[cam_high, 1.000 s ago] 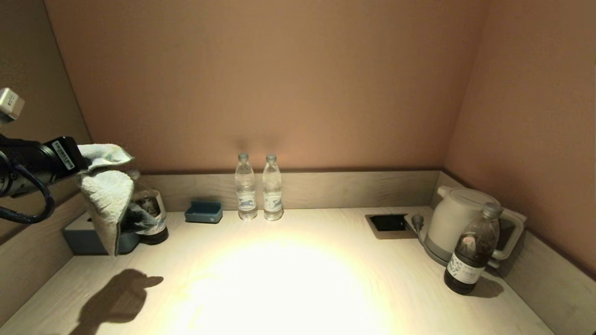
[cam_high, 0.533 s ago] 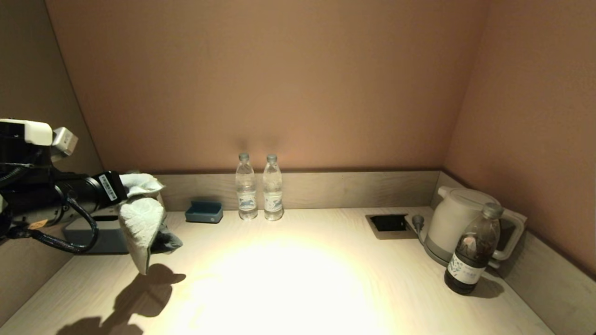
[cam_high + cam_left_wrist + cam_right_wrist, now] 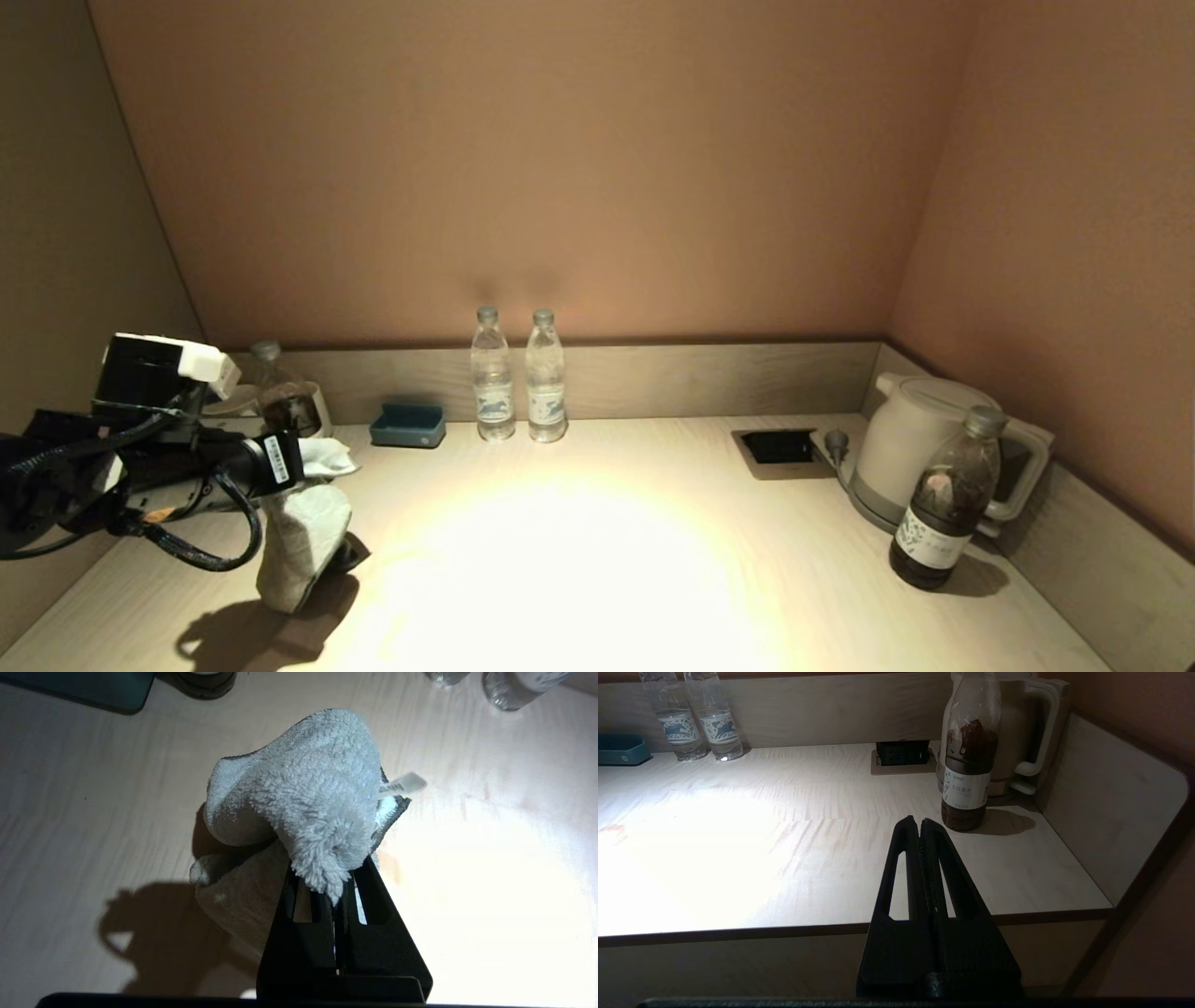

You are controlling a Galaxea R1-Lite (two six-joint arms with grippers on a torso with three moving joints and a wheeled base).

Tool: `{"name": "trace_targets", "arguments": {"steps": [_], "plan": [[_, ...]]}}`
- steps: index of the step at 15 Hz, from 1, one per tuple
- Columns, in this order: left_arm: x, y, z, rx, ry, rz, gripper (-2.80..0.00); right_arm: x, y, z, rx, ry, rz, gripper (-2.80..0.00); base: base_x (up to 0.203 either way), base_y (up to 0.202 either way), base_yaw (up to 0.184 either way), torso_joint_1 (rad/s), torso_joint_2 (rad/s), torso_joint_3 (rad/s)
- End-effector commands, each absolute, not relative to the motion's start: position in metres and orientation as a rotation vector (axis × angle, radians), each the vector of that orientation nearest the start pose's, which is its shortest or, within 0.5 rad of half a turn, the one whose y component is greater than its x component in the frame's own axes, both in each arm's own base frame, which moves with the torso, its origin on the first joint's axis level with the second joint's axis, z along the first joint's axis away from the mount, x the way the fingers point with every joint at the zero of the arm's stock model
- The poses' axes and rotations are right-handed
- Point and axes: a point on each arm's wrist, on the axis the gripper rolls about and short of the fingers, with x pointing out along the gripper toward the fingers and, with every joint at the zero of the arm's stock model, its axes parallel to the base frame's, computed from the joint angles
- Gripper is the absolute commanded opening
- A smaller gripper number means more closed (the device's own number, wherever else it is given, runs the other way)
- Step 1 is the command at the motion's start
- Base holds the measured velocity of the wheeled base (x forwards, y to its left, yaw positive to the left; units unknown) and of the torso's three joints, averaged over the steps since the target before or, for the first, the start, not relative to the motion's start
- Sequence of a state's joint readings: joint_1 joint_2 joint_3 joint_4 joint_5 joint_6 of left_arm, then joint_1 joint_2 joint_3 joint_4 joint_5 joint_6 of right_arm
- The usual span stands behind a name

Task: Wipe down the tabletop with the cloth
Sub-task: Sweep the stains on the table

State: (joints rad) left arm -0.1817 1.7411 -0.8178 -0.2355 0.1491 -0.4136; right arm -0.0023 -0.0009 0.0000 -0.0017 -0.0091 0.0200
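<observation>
Head view, from your left: the left gripper (image 3: pixel 303 462) sits low over the tabletop's (image 3: pixel 579 560) left end, a dark bottle (image 3: pixel 280 401) and a blue tray (image 3: pixel 408 425) behind it by the back rail. Two water bottles (image 3: pixel 519 378) stand mid-back; a kettle (image 3: pixel 920 448) and a tea bottle (image 3: pixel 948 499) crowd the far right. Your left fingers (image 3: pixel 364 882) are pinched tight on the cloth (image 3: pixel 303 798), whose hanging end is still above the tabletop. The right gripper (image 3: pixel 920 823), fingers pressed together and empty, waits off the front edge.

Tabletop (image 3: pixel 597 560) and what stands on it
Two water bottles (image 3: pixel 518 378) at the back edge; kettle (image 3: pixel 920 448) and tea bottle (image 3: pixel 943 499) near the right edge.
</observation>
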Motion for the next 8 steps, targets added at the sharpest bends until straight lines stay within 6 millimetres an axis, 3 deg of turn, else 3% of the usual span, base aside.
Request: {"name": "trace_targets", "arguments": {"steps": [1, 8], "plan": [[0.296, -0.051, 0.114, -0.269, 0.748, 0.128, -2.8, -0.023, 0.0, 0.076, 0.02, -0.002, -0.012, -2.8, 0.0, 0.0, 0.0, 0.0, 0.0, 0.0], [0.308, -0.051, 0.069, -0.201, 0.872, 0.223, -2.8, -0.023, 0.0, 0.076, 0.02, -0.002, -0.011, -2.8, 0.0, 0.0, 0.0, 0.0, 0.0, 0.0]]}}
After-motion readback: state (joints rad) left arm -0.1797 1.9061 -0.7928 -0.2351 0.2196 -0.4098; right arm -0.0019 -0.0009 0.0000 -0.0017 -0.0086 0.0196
